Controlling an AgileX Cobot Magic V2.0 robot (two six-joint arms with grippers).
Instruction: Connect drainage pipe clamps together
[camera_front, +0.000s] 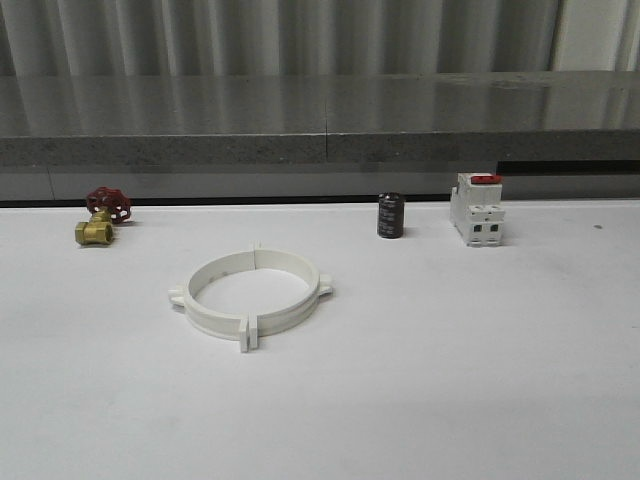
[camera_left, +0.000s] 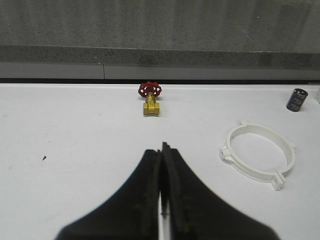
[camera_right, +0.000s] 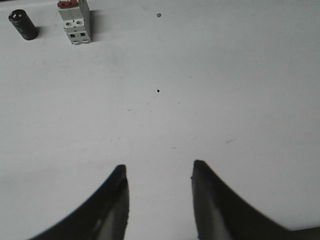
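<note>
1. Lying flat on the white table (camera_front: 480, 380), left of centre in the front view, the two white plastic semicircular drainage pipe clamps (camera_front: 252, 292) sit closed into one ring, their end tabs paired at the near and far seams, with small lugs jutting at the left and right sides.
2. Small brass valve with a red handwheel (camera_front: 100, 217): stands near the table's far edge, well apart from the ring on its left.
3. Short black cylinder (camera_front: 390, 215): upright near the far edge, right of the ring and apart from it.
4. White boxy switch with a red top (camera_front: 476, 209): upright near the far edge, just beyond the cylinder to the right.
5. Left gripper (camera_left: 162, 170): black fingers pressed together, nothing between them; it hangs over bare table, the ring off to one side and the valve ahead.
6. Right gripper (camera_right: 159, 175): black fingers set wide apart, holding nothing, over bare table well apart from the switch and cylinder.
7. Open room: broad bare surface lies along the near edge and the right side of the table, short of the cylinder and switch.
8. Far boundary: a grey stone-like ledge (camera_front: 320, 120) runs the full width behind the table.
</note>
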